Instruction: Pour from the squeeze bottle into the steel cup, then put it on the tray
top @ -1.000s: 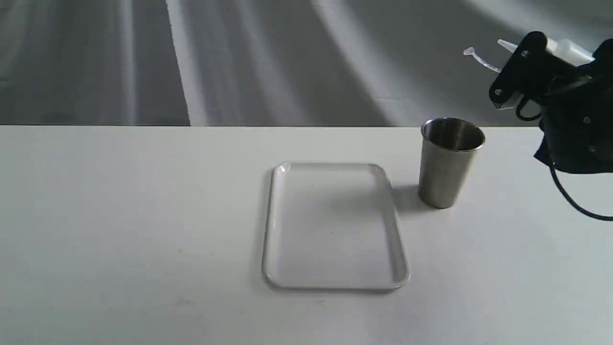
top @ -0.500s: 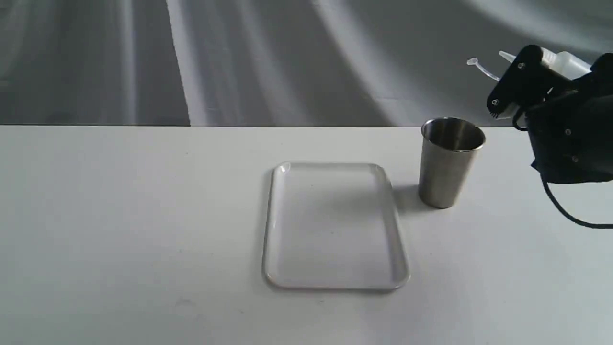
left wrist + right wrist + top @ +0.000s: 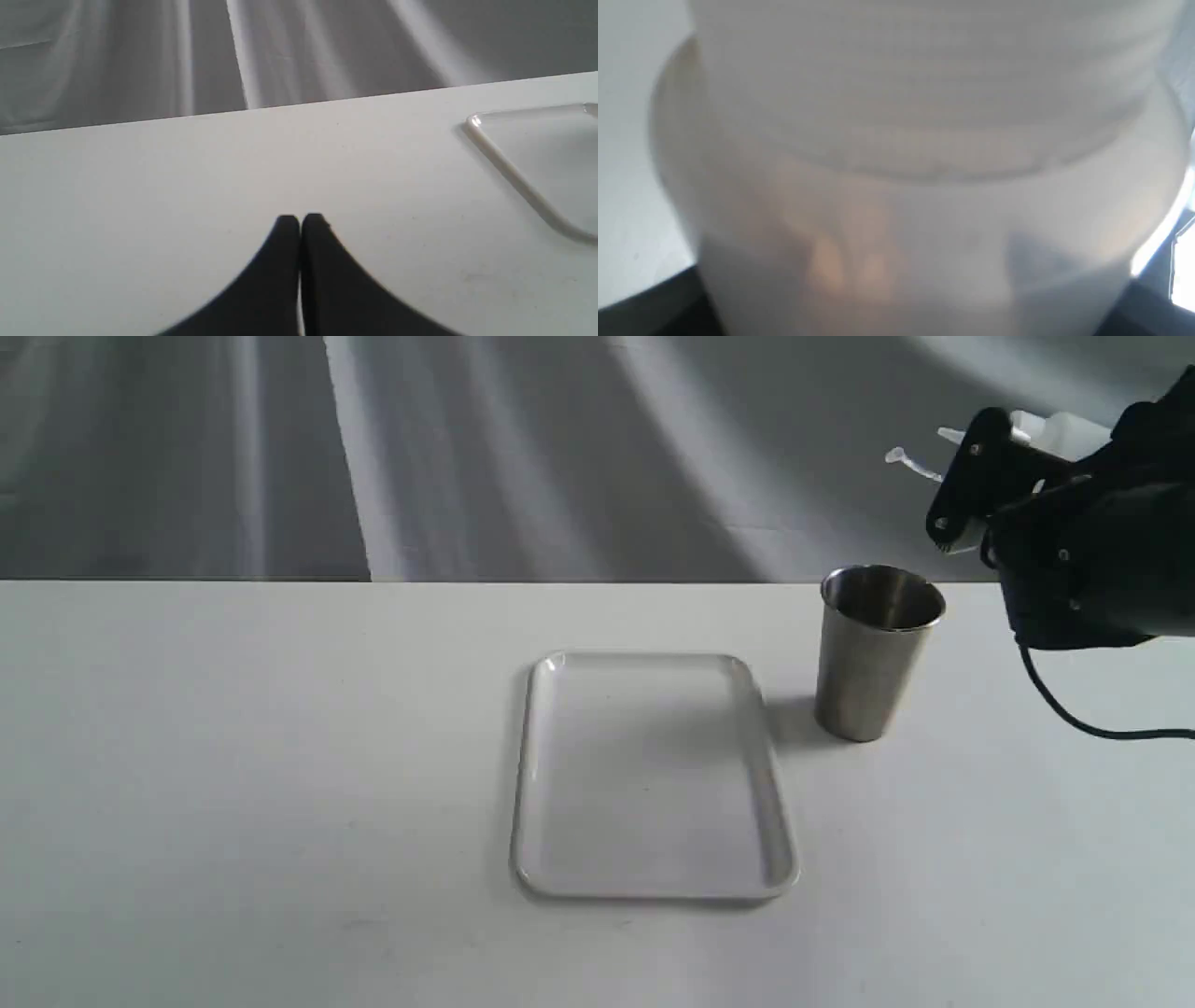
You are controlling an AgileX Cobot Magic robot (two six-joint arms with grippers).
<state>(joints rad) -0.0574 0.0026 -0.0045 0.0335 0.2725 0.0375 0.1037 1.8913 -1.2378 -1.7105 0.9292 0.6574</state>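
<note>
Above and just right of the brushed steel cup (image 3: 873, 658), the right fingers (image 3: 966, 476) clamp the translucent squeeze bottle (image 3: 1060, 429), tipped nearly level with its pointed nozzle facing left. Left of the cup, the flat, round-cornered white tray (image 3: 653, 891) lies on the matte surface (image 3: 233, 756). Beyond it, the left fingers (image 3: 287, 242) are pressed together.

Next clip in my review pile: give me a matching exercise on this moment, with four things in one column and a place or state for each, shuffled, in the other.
Things
1. squeeze bottle
2. steel cup
3. tray
4. left hand

Places and states
A. standing upright on the table, beside the tray
B. shut, holding nothing
C. held up in the air, tipped nearly sideways
D. lying flat, with nothing on it

Pairs: 1-C, 2-A, 3-D, 4-B
</note>
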